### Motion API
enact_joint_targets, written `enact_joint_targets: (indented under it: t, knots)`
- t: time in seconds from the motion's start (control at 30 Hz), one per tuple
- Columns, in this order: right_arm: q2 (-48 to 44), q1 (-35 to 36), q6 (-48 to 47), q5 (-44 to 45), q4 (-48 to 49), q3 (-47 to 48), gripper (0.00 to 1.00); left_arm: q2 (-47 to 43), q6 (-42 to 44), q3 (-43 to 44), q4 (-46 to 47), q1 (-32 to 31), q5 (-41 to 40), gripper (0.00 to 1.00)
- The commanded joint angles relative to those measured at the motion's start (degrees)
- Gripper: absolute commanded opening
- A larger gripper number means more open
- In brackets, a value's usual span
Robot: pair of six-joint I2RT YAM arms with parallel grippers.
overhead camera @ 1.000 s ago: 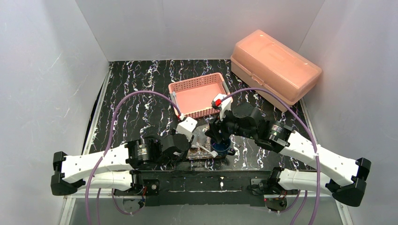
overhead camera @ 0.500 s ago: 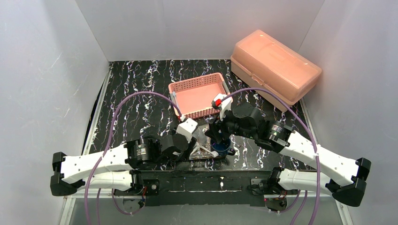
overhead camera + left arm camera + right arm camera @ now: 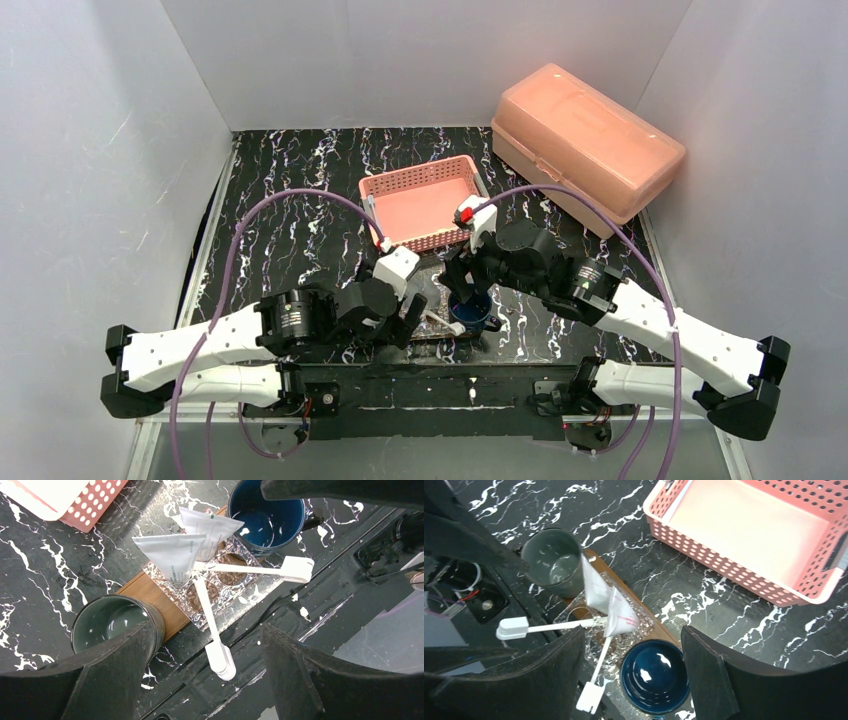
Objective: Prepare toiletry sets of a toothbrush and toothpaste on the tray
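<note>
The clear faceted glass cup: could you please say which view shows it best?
Left wrist: the clear faceted glass cup sits central and close. Right wrist shows it off-centre; top external barely shows it.

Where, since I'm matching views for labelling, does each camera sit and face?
Top external: high behind the bases, looking down over the table; left arm and right arm show.
Left wrist: on the left arm, looking down past its own fingers at the tray.
Right wrist: on the right arm, looking down between its own fingers at the blue mug.
Shared: both wrist views show the grey-green cup and two toothbrushes.
</note>
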Motion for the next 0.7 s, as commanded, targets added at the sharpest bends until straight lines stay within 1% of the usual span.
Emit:
enact_joint_targets:
  t: [0.0,0.17,0.2,0.27,0.4,0.6,0.67]
  knots:
    - [2.0,-1.1,-1.8,5.4,0.4,3.8,0.79,-0.1,1.2,4.5,-2.6,0.6,-3.0,0.81]
    - [6.2,-3.7,-2.7,5.5,0.3,6.8,0.79,0.9,2.8,8.2,-4.4,4.2,-1.5,0.87]
    - [6.6,-4.6,-2.8,5.1,0.6,7.1,0.79,1.1,3.2,8.8,-4.9,5.2,-1.1,0.89]
    - [7.4,-7.4,-2.7,3.4,0.9,7.4,0.79,1.4,3.8,10.0,-5.6,7.2,-0.8,0.91]
    - [8.7,-16.5,-1.4,-2.8,1.9,7.3,0.79,1.0,6.0,11.9,-5.8,12.5,1.4,0.93]
    - [8.5,-28.6,1.8,-9.1,3.9,5.6,0.8,0.6,8.7,13.5,-6.9,22.8,3.1,0.95]
    - [7.7,-32.5,3.1,-9.7,4.5,5.0,0.81,0.0,9.1,13.4,-6.9,25.9,4.2,0.95]
